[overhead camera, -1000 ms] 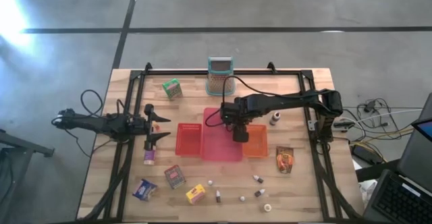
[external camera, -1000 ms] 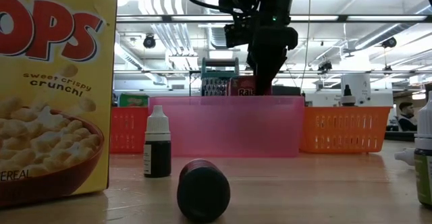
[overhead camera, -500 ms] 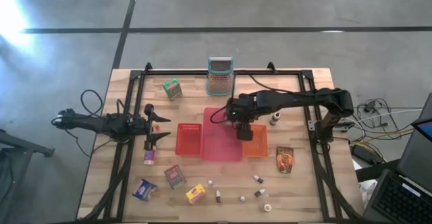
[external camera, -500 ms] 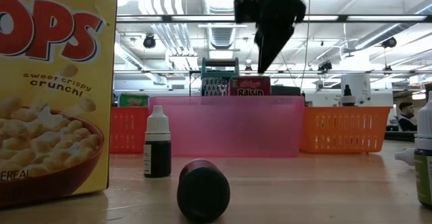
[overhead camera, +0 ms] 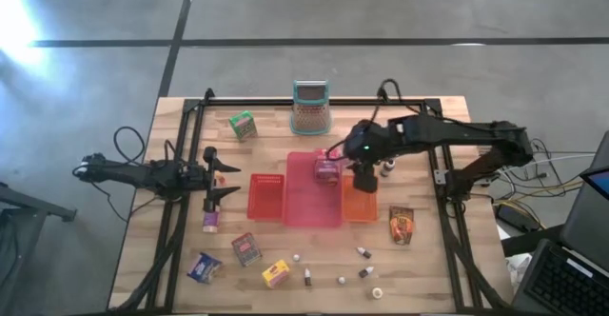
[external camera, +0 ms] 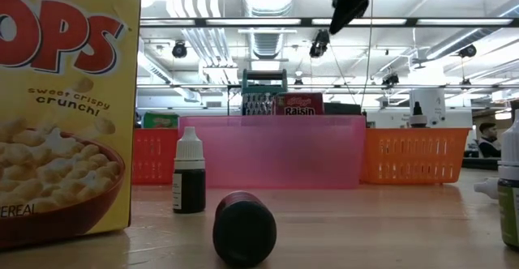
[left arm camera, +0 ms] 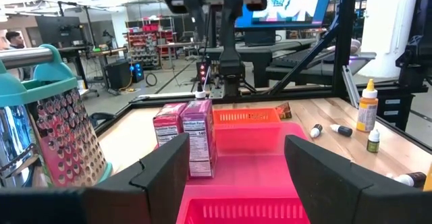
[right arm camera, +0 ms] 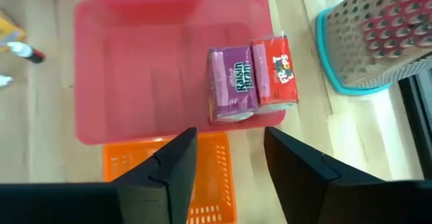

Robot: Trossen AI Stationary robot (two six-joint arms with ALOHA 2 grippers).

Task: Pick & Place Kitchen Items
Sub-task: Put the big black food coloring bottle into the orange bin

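Kitchen items, stock as seen.

Right claw (overhead camera: 366, 185): empty, fingers parted to a middling gap, held high over the seam between the pink tray (overhead camera: 303, 211) and the orange tray (overhead camera: 360, 207).

Raisin box (right arm camera: 234, 84) and red box (right arm camera: 275, 71): directly below and just ahead of that claw, side by side and touching, in the far corner of the pink tray next to the grater (overhead camera: 309, 108). Both count as placed.

Risk: if the claw drops again or swings low on its way out, a finger could clip the boxes and tip them, or drag the tray. Clearance looks ample for now.

White-capped bottle (overhead camera: 387, 168): on the counter (overhead camera: 428, 259), just beside the right arm; a careless sweep could knock it over.

Orange packet (overhead camera: 402, 226): near the orange tray, on the right.

Small bottles (overhead camera: 364, 252): scattered along the near edge; round, so apt to roll when gripped.

Green box (overhead camera: 242, 125): far left corner, well apart.

Three boxes (overhead camera: 246, 249): near left.

Red tray (overhead camera: 268, 196): left of the pink one.

Left claw (overhead camera: 221, 173): open, idle at the left edge, a small item (overhead camera: 209, 223) close by.
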